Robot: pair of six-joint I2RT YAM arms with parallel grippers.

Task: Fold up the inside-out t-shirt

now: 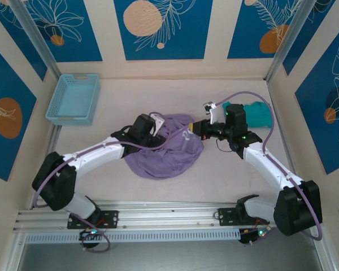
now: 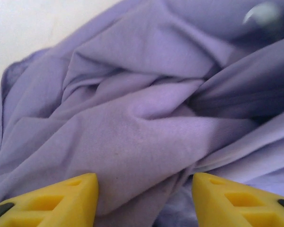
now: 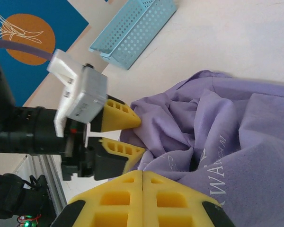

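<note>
now one lavender t-shirt (image 1: 166, 155) bunched between your two grippers — left gripper (image 2: 144, 178) parted, right gripper (image 3: 142, 175) pressed closed — one basket (image 1: 70, 119), one teal garment (image 1: 255, 115).

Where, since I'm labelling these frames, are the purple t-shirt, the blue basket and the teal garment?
purple t-shirt (image 1: 166, 155): top external view, middle of the crumpled heap.
blue basket (image 1: 73, 97): top external view, its bare floor.
teal garment (image 1: 259, 114): top external view, its uncovered right part.

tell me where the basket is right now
In the top view the basket sits in the far-left corner of the table, well apart from the t-shirt heaped in the middle.
</note>
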